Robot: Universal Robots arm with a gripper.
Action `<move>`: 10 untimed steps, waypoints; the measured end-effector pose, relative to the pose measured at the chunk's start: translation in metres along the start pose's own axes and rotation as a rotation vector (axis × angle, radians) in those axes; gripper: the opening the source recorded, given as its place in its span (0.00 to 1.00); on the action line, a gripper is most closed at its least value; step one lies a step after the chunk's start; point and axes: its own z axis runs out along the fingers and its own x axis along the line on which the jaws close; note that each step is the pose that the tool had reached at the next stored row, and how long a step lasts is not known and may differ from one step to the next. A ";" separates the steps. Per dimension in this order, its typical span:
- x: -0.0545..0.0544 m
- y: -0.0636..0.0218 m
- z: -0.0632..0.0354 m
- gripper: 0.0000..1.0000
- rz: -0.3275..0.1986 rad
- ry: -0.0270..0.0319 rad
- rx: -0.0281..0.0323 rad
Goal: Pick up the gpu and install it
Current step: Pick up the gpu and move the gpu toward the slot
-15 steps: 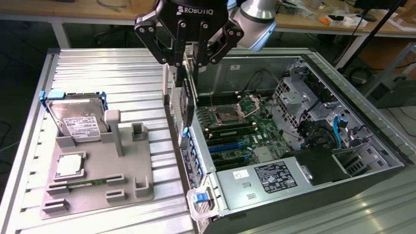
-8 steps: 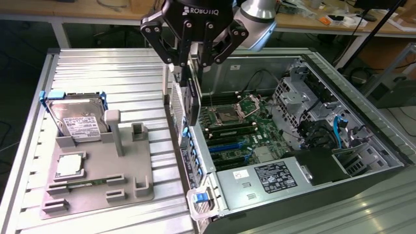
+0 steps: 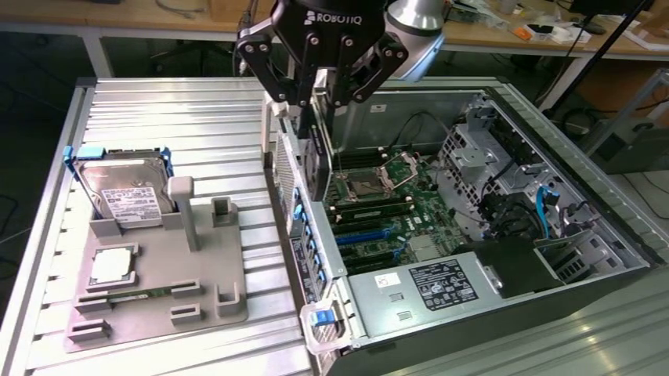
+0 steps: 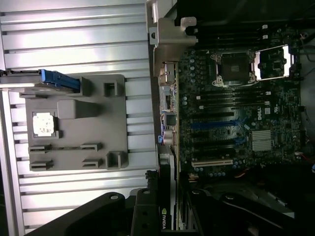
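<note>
A ribbed metal desk [image 3: 157, 102] carried everything, giving the arm a flat, open workspace. On it, toward the exterior view's right, a large black computer case [image 3: 627, 270] lay on its side with its panel off, so that the green motherboard [image 3: 381, 196] faced upward and could be reached from above. Its long expansion slots [image 3: 361, 229], some of them blue, ran across the board near the case's rear wall. Toward the exterior view's left sat a grey moulded holder [image 3: 225, 258], whose posts and pockets kept spare parts in fixed places: a silver hard drive [image 3: 125, 192] with a white label propped at one end, and a square processor chip [image 3: 113, 265] lying flat beside it. Above the rear edge of the case hung the black tool [image 3: 310, 108], its fingers clamped on the gpu [image 3: 316, 160]. The card was gripped by its upper edge and hung on edge, probably so that its lower edge could meet a slot straight down. It was in the air, clear of the board and just inside the rear wall. From the exterior view the gpu appeared as a thin dark slab seen edge-on; the wrist view showed a black face with a small green logo [image 4: 165, 219]. Its metal end bracket could not be told apart from the case wall.
</note>
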 end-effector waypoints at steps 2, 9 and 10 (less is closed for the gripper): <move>-0.002 0.0002 0.0000 0.27 0.000 0.0000 0.0000; -0.009 0.0006 0.0002 0.27 0.000 0.0000 0.0001; -0.009 0.0007 0.0002 0.27 0.000 0.0000 0.0000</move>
